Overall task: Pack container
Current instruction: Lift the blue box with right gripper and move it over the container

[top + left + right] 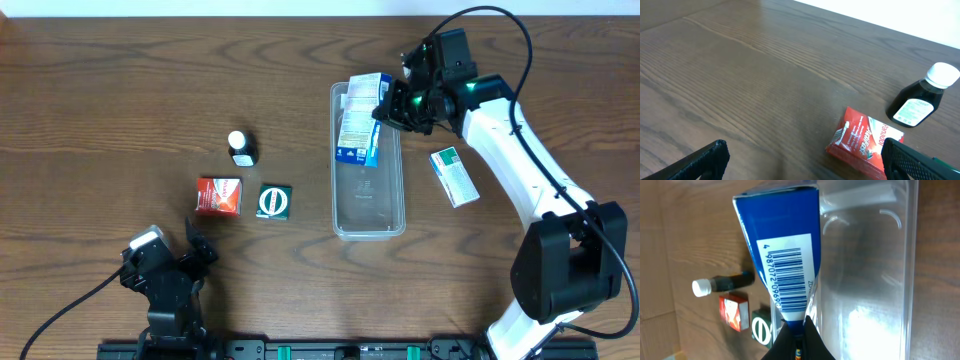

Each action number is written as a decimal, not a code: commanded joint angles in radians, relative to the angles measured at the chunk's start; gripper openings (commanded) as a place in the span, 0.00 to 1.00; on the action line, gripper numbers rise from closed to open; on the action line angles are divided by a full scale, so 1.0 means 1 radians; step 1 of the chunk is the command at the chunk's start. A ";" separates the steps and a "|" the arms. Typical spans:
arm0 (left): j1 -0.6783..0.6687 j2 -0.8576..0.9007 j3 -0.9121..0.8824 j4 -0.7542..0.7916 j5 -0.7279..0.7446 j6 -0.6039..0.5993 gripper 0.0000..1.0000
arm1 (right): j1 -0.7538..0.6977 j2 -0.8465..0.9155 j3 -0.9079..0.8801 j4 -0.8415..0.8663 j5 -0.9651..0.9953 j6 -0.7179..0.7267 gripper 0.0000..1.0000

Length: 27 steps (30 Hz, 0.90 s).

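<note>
Right gripper (392, 108) pinching a blue-and-white barcoded cardboard box (362, 130) at the far end of the long clear plastic container (368, 215), right of centre on my brown wooden surface (120, 100), left gripper (197, 250) spread, empty.

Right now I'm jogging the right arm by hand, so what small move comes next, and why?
Probably lower it a little: the right gripper is shut on the blue box, which hangs tilted over one end of the container, not yet lying flat inside.
</note>
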 commanded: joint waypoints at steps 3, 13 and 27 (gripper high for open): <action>0.004 -0.007 -0.020 -0.005 -0.006 -0.005 0.98 | 0.036 0.016 0.006 -0.034 -0.026 0.005 0.01; 0.004 -0.007 -0.020 -0.005 -0.006 -0.005 0.98 | 0.077 0.016 0.006 -0.056 -0.014 -0.006 0.01; 0.004 -0.007 -0.020 -0.005 -0.006 -0.005 0.98 | 0.063 0.001 0.006 -0.021 0.019 -0.029 0.50</action>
